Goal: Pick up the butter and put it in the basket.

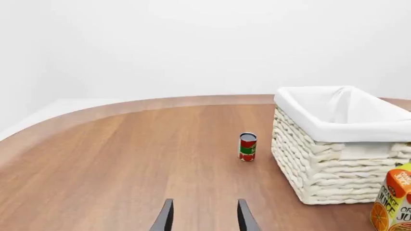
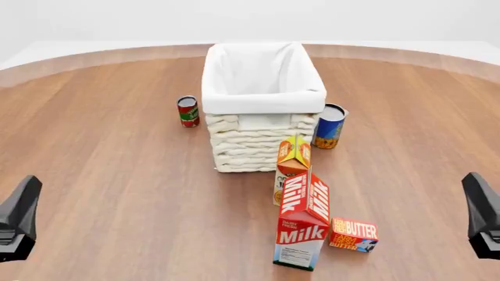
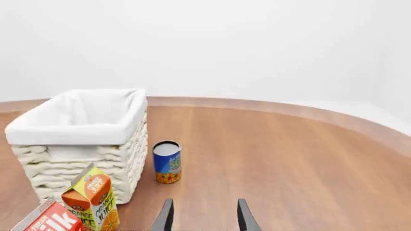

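My right gripper (image 3: 203, 215) and left gripper (image 1: 203, 215) hover low at the table's near edge, jaws apart and empty. The butter (image 2: 354, 234) lies just beside the milk carton (image 2: 303, 228), nearer my right arm, well short of the basket (image 2: 263, 96); nothing grasped yet.

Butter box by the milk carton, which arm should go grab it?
Right, probably. The butter lies on the milk carton's right side, nearer the open right gripper; the left gripper would have to reach past the carton.
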Tool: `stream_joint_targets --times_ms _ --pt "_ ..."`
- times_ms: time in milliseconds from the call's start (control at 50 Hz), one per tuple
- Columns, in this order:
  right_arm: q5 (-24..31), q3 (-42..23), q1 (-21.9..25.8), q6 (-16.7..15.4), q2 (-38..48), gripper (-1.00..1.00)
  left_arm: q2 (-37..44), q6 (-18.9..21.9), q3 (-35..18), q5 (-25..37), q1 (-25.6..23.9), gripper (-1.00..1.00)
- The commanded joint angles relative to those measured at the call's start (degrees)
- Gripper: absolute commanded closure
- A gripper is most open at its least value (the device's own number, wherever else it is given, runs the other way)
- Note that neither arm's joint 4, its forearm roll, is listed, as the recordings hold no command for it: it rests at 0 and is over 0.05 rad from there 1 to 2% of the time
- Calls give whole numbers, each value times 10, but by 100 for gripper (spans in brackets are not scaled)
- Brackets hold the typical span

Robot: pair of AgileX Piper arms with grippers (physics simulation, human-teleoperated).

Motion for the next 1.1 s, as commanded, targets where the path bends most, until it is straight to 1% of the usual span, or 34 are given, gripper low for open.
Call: stream_joint_targets --times_ms 20,100,140,200,220,260,280,300,320,340,360,380,400,440,480,520,560,580,600,620,640,660,700,720,740,800,840,880,900,940,1020,1040,1100 --pt "-17 15 -27 -8 6 -100 3 0 -1 -1 0 -100" --pt "-16 14 -27 -5 3 -100 3 0 -1 -1 0 -100" --pt "-17 15 -30 -21 7 -100 3 0 -1 -1 0 -100" --pt "-26 15 -31 -2 26 -100 3 0 -1 -1 0 -100" --pt "-30 15 -31 10 34 -100 3 0 -1 -1 0 -100" --pt "-36 15 -21 22 46 -100 3 0 -1 -1 0 -100" --pt "-31 14 -20 17 35 -100 3 0 -1 -1 0 -100" --pt "-38 13 -14 24 50 -100 3 0 -1 -1 0 -100" --pt "-40 9 -12 37 55 -100 3 0 -1 -1 0 -100" --pt "-40 0 -26 50 64 -100 3 0 -1 -1 0 -100" --pt "-40 0 -26 50 64 -100 3 0 -1 -1 0 -100" --pt "-16 -18 -24 51 48 -100 3 0 -1 -1 0 -100" --pt "-14 -18 -24 51 47 -100 3 0 -1 -1 0 -100" --pt "-19 -31 -20 51 75 -100 3 0 -1 -1 0 -100" --pt "-24 -41 -15 39 84 -100 3 0 -1 -1 0 -100" --pt "-37 -55 -3 15 116 -100 3 0 -1 -1 0 -100" --pt "-44 -58 1 14 126 -100 3 0 -1 -1 0 -100" --pt "-44 -69 8 -5 129 -100 3 0 -1 -1 0 -100" --pt "-44 -69 8 -5 129 -100 3 0 -1 -1 0 -100" --pt "-44 -76 23 -28 137 -100 3 0 -1 -1 0 -100" --pt "-44 -76 23 -28 137 -100 3 0 -1 -1 0 -100" --pt "-45 -81 30 -22 148 -100 3 0 -1 -1 0 -100" --pt "-50 -92 44 -32 169 -100 3 0 -1 -1 0 -100" --pt "-53 -94 46 -41 173 -100 3 0 -1 -1 0 -100" --pt "-60 -95 48 -56 180 -100 3 0 -1 -1 0 -100" --pt "-68 -104 56 -69 208 -100 3 0 -1 -1 0 -100" --pt "-60 -109 72 -84 211 -100 3 0 -1 -1 0 -100" --pt "-56 -112 77 -92 215 -100 3 0 -1 -1 0 -100" --pt "-50 -114 88 -103 216 -100 3 0 -1 -1 0 -100" --pt "-46 -118 92 -112 224 -100 3 0 -1 -1 0 -100" --pt "-41 -126 109 -145 240 -100 3 0 -1 -1 0 -100" --pt "-41 -126 109 -145 240 -100 3 0 -1 -1 0 -100" --pt "-28 -131 120 -167 248 -100 3 0 -1 -1 0 -100"
